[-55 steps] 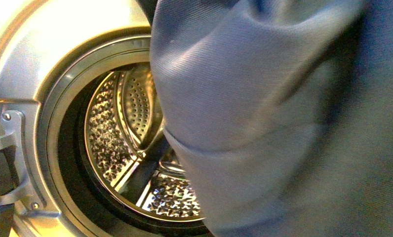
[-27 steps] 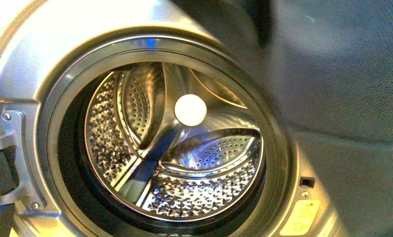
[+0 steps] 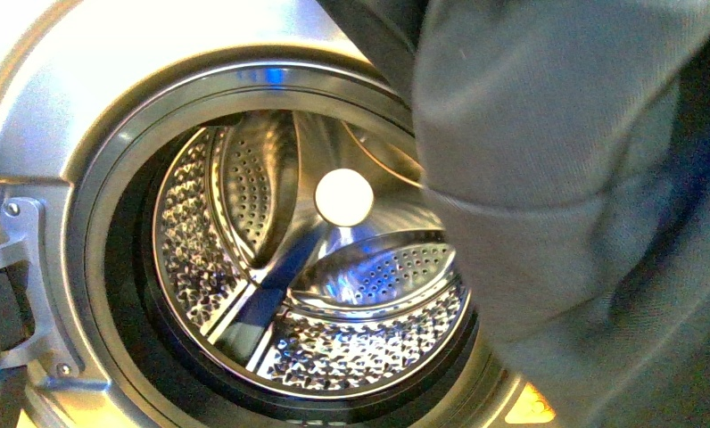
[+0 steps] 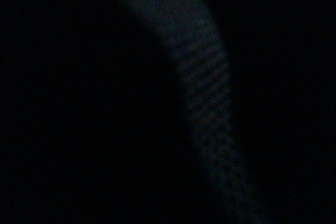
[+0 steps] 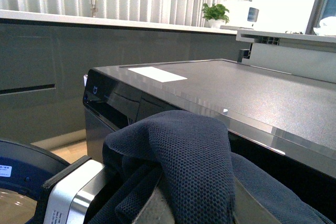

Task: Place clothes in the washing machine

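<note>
The washing machine (image 3: 57, 116) fills the front view, its round porthole open on the shiny perforated drum (image 3: 325, 348) with a white hub (image 3: 343, 198). The clothes (image 3: 557, 178), dark grey-navy fabric, hang close to the camera over the right half of the porthole. In the right wrist view my right gripper (image 5: 181, 203) is shut on the clothes (image 5: 194, 156), navy mesh fabric draped over its fingers, with the machine's dark top (image 5: 252, 90) behind. The left wrist view is dark. Neither gripper shows in the front view.
The door hinge bracket (image 3: 12, 267) sits at the porthole's left edge. In the right wrist view the open door's rim (image 5: 21, 161) lies beside the machine. A grey counter (image 5: 79, 19) with a tap and a potted plant (image 5: 215, 13) runs behind.
The fabric, which pulled away to the right half a second ago and uncovered the hub, has swung back left over the porthole's right side.
</note>
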